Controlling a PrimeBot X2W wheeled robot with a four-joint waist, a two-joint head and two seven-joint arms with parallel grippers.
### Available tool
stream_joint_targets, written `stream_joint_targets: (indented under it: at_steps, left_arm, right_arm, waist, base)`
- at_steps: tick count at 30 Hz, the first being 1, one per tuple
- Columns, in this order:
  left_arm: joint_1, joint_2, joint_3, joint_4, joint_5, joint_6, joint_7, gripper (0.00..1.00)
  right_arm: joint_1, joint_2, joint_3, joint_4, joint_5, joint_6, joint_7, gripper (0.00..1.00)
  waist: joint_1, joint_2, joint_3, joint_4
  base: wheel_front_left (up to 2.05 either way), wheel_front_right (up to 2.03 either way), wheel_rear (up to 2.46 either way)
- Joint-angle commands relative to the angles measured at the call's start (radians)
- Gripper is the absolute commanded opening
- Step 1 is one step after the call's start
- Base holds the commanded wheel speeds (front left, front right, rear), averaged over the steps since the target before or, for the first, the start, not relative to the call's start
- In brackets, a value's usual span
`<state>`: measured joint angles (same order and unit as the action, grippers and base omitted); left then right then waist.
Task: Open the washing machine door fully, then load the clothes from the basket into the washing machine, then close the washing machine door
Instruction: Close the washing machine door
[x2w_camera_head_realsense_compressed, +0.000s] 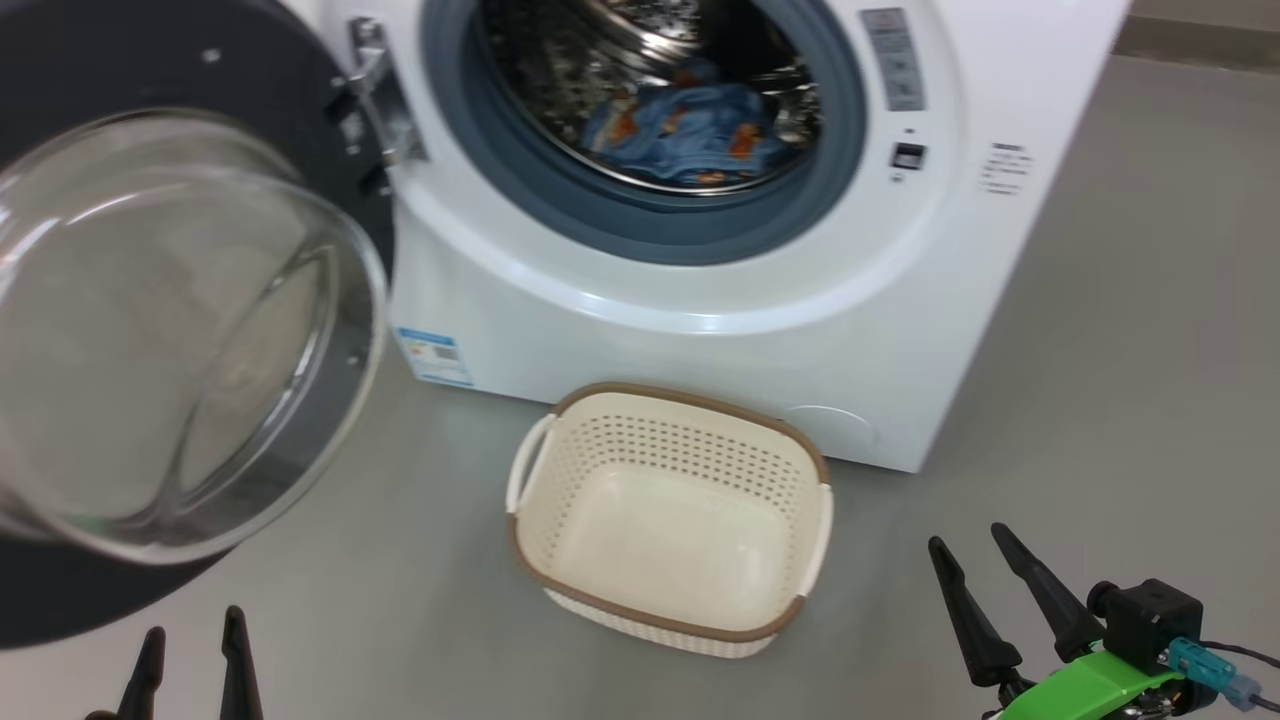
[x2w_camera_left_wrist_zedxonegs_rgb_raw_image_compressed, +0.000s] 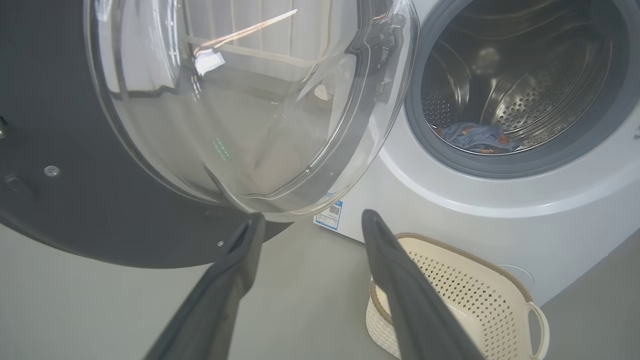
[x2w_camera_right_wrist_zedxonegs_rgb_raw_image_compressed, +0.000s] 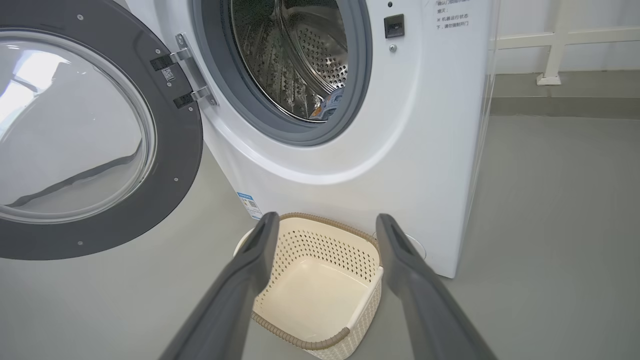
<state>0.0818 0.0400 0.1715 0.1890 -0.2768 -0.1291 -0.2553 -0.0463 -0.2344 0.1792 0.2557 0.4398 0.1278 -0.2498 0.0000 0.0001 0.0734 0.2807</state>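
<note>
The white washing machine (x2w_camera_head_realsense_compressed: 700, 330) stands with its black door (x2w_camera_head_realsense_compressed: 150, 330) swung wide open to the left, glass bowl bulging toward me. Light blue clothes (x2w_camera_head_realsense_compressed: 690, 130) with orange print lie inside the steel drum (x2w_camera_left_wrist_zedxonegs_rgb_raw_image_compressed: 525, 85); they also show in the left wrist view as clothes (x2w_camera_left_wrist_zedxonegs_rgb_raw_image_compressed: 475, 137). The cream basket (x2w_camera_head_realsense_compressed: 670, 520) sits on the floor before the machine, nothing in it. My left gripper (x2w_camera_head_realsense_compressed: 192, 630) is open at the lower left, just below the door's glass (x2w_camera_left_wrist_zedxonegs_rgb_raw_image_compressed: 240, 100). My right gripper (x2w_camera_head_realsense_compressed: 968, 545) is open at the lower right, right of the basket (x2w_camera_right_wrist_zedxonegs_rgb_raw_image_compressed: 320, 285).
Grey floor (x2w_camera_head_realsense_compressed: 1120, 380) spreads around the machine, with free room to its right. A white railing base (x2w_camera_right_wrist_zedxonegs_rgb_raw_image_compressed: 550, 77) stands against the far wall beyond the machine. The open door overhangs the floor at the left.
</note>
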Motion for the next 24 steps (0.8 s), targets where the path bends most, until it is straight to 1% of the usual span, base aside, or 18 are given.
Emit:
stream_joint_targets:
  at_steps: [1,7,12,16,24]
  left_arm:
    - [-0.011,0.011,0.033,-0.018,0.007,-0.002,-0.006,1.00]
    - [0.000,0.011,0.028,-0.009,-0.008,-0.002,-0.006,1.00]
    - [0.007,0.010,0.022,-0.007,-0.018,0.003,-0.006,1.00]
    - [0.015,0.010,0.016,-0.012,-0.026,0.011,-0.006,1.00]
    - [0.025,0.010,0.010,-0.025,-0.033,0.021,-0.006,1.00]
  right_arm:
    - [-0.030,-0.016,0.027,-0.016,0.007,0.003,-0.012,1.00]
    - [-0.038,-0.025,0.051,-0.007,0.012,0.003,-0.012,1.00]
    - [-0.046,-0.033,0.066,0.003,0.020,0.003,-0.012,1.00]
    - [-0.047,-0.032,0.076,0.008,0.025,0.003,-0.012,1.00]
    - [-0.045,-0.029,0.086,0.010,0.026,0.003,-0.012,1.00]
  waist:
    - [0.0000,-0.0001,-0.008,0.073]
    - [0.0000,-0.0001,-0.016,0.142]
    - [0.0000,-0.0001,-0.028,0.182]
    - [0.0000,-0.0001,-0.038,0.202]
    - [0.0000,-0.0001,-0.045,0.216]
  base:
    - [0.00,0.00,0.00]
    - [0.00,0.00,0.00]
    - [0.00,0.00,0.00]
    - [0.00,0.00,0.00]
    - [0.00,0.00,0.00]
